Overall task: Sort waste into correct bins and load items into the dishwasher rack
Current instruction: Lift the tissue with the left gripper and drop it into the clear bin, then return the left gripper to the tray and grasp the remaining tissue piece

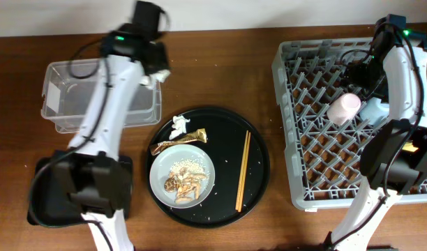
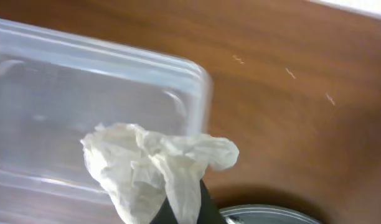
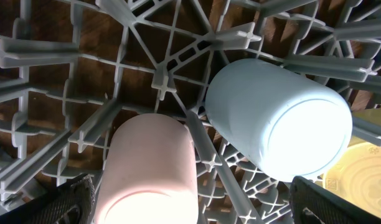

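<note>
No text, label, brand, number or sign legible in any view. Surfaces checked: dishwasher rack [image 1: 282,84], clear tub [image 1: 67,97], pink cup [image 3: 150,168], light blue cup [image 3: 271,118]. All plain where visible.

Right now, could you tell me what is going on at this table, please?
The left fingers are shut on a crumpled white tissue, holding it at the corner of the clear tub. The right fingers are open above the dishwasher rack, where the pink cup and light blue cup already lie. A second tissue, the foil wrapper, the grey plate with food scraps and the chopsticks sit on the round black tray.
</note>
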Controlling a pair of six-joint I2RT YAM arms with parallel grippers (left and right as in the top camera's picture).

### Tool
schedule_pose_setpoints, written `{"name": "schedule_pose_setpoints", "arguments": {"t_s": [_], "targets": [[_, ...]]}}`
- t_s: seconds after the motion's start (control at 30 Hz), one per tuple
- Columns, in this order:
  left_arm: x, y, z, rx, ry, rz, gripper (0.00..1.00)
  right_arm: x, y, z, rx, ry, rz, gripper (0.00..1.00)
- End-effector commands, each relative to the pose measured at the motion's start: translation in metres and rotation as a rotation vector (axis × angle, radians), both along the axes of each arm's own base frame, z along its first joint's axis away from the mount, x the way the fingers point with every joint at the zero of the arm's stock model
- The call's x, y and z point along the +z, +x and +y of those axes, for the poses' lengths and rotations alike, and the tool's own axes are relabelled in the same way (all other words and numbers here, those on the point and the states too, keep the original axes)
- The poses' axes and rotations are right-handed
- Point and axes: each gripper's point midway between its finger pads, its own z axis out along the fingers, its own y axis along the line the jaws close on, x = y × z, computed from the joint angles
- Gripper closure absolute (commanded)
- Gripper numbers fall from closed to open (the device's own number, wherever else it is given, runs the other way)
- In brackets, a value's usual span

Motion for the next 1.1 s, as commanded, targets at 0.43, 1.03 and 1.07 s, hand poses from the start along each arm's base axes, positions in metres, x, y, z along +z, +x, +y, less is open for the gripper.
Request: {"name": "schedule_pose_setpoints", "arguments": {"t_s": [0.43, 1.03, 1.07], "targets": [[-0.002, -0.024, 0.014, -0.098, -0.228, 0.118, 0.05, -0.001, 0.001, 0.000, -0.007, -0.001, 0.000, 0.02], [-0.078, -0.118, -0.114, -0.364, 0.012, 0.405, 0.40, -0.001, 0.001, 0.000, -0.007, -0.001, 0.000, 0.02], [-0.085, -0.117, -0.109, -0.331, 0.025, 0.405, 0.40, -0.001, 0.001, 0.000, -0.007, -0.001, 0.000, 0.02]]}}
